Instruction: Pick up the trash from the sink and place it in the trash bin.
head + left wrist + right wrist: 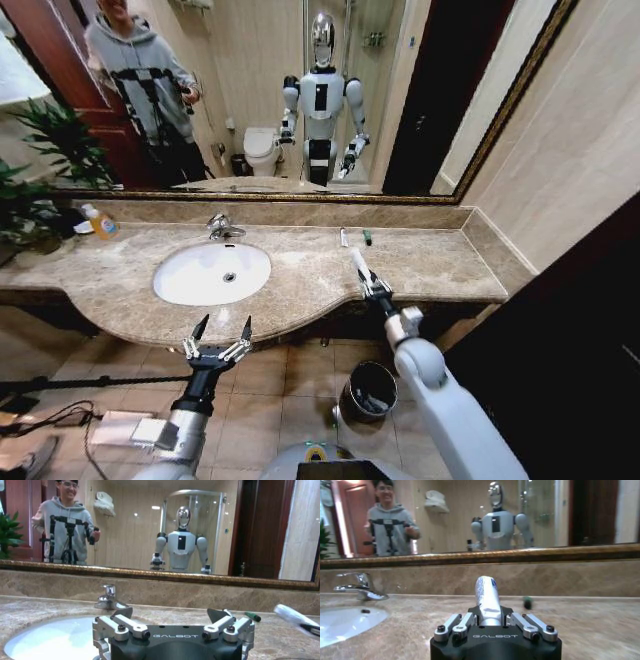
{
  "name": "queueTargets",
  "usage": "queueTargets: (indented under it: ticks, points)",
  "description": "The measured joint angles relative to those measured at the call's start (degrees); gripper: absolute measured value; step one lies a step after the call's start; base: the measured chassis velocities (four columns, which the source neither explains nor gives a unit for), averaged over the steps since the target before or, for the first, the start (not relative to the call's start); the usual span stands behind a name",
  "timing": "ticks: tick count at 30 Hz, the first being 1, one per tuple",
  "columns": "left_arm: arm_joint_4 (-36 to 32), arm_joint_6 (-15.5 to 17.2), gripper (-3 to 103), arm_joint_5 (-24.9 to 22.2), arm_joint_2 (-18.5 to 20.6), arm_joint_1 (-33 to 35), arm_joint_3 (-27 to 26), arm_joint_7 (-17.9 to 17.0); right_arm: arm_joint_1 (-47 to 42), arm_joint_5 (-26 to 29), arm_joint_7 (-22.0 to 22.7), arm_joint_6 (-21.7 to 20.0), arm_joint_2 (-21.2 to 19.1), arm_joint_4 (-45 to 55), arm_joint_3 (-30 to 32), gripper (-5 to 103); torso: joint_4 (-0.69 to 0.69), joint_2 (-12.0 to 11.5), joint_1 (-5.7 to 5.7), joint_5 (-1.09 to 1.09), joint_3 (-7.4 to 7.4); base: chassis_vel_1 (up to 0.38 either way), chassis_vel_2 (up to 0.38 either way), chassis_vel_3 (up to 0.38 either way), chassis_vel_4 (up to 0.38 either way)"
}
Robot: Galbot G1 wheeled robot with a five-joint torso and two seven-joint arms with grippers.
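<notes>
My right gripper [367, 281] pinches a white tube [360, 265] only by its tail, so it may slip before reaching the trash bin [368, 390], while my left gripper [217, 333] waits spread wide.

basin [200, 285] open, faucet [222, 229] behind

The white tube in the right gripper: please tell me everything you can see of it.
The white tube is slim, glossy, plastic-looking, with a small blue mark near its far end. The right gripper is shut on its lower end, so it sticks out forward from between the fingers, above the marble counter, right of the sink. Only the gripper touches it.
</notes>
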Motion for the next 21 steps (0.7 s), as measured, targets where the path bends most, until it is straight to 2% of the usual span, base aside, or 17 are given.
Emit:
queueTargets:
  ticks: [6, 9, 10, 13, 18, 21]
  points:
    - [0.0, 0.0, 100, 0.0, 0.0, 0.0, 0.0, 0.0, -8.7, -2.4, 0.9, 2.4, 3.2, 3.7, 4.4, 25, 0.01, 0.0, 0.0, 0.0, 0.0, 0.0, 0.0, 0.0, 0.0]
    - [0.0, 0.0, 100, 0.0, 0.0, 0.0, 0.0, 0.0, -15.6, -3.0, 0.6, 6.5, 4.6, 3.5, 8.3, 25, 0.01, 0.0, 0.0, 0.01, 0.0, 0.0, 0.0, 0.0, 0.0]
    - [0.0, 0.0, 100, 0.0, 0.0, 0.0, 0.0, 0.0, -15.6, -3.0, 0.6, 6.5, 4.6, 3.5, 8.3, 25, 0.01, 0.0, 0.0, 0.01, 0.0, 0.0, 0.0, 0.0, 0.0]
    - [0.0, 0.0, 100, 0.0, 0.0, 0.0, 0.0, 0.0, -22.0, -1.8, 0.1, 10.4, 4.2, 0.6, 11.2, 25, 0.0, 0.0, 0.0, -0.02, 0.0, 0.0, 0.0, 0.0, 0.0]
    - [0.0, 0.0, 100, 0.0, 0.0, 0.0, 0.0, 0.0, -26.6, -2.6, -0.3, 13.9, 4.2, -3.9, 10.7, 25, 0.0, 0.0, 0.0, -0.01, 0.01, 0.0, 0.0, 0.0, 0.0]
    - [0.0, 0.0, 100, 0.0, 0.0, 0.0, 0.0, 0.0, -26.6, -3.9, -0.7, 13.9, 5.3, -6.4, 9.3, 25, 0.0, 0.0, 0.0, -0.01, 0.01, 0.0, 0.0, 0.0, 0.0]
